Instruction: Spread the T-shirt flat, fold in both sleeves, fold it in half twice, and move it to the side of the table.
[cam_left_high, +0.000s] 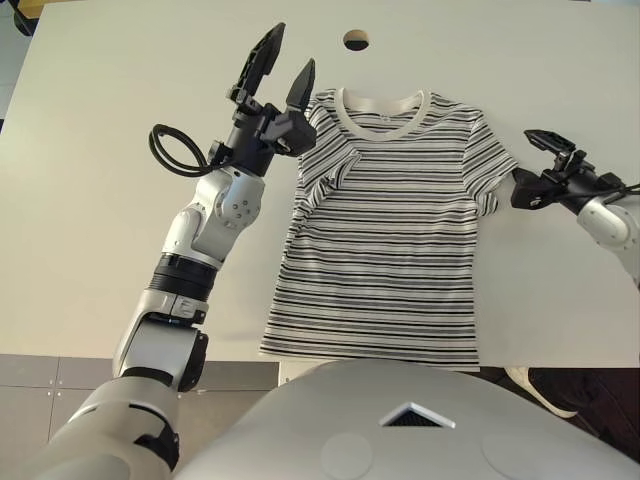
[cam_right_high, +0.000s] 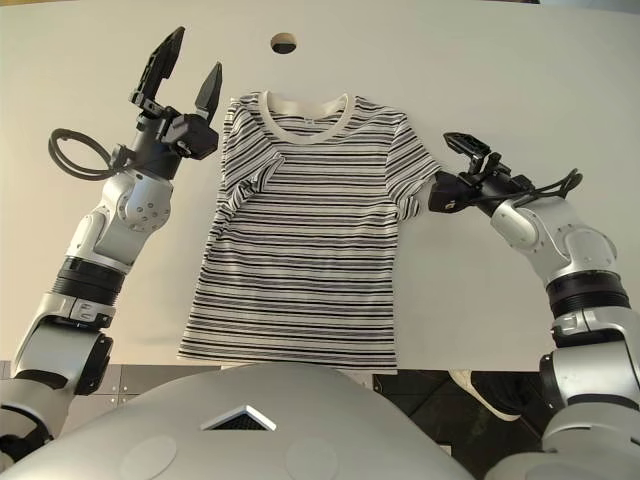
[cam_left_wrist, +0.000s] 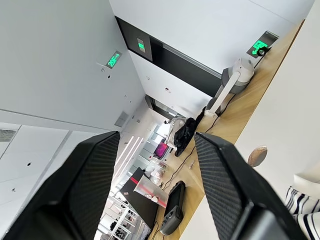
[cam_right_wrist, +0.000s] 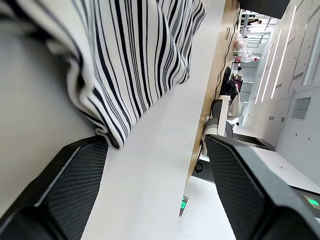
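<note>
Lying collar-far, hem-near, the striped T-shirt (cam_left_high: 385, 240) is flanked by spread fingers: left gripper (cam_left_high: 290, 50) raised empty, right gripper (cam_right_high: 450, 170) touching the right sleeve (cam_left_high: 495, 172).

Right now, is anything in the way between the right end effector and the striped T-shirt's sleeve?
No, nothing visible is. The open right end effector sits right at the edge of the T-shirt sleeve.

Bright, even overhead light; faint shadows on table (cam_left_high: 90, 230); ceiling strips (cam_right_wrist: 281, 55) glaring.
</note>
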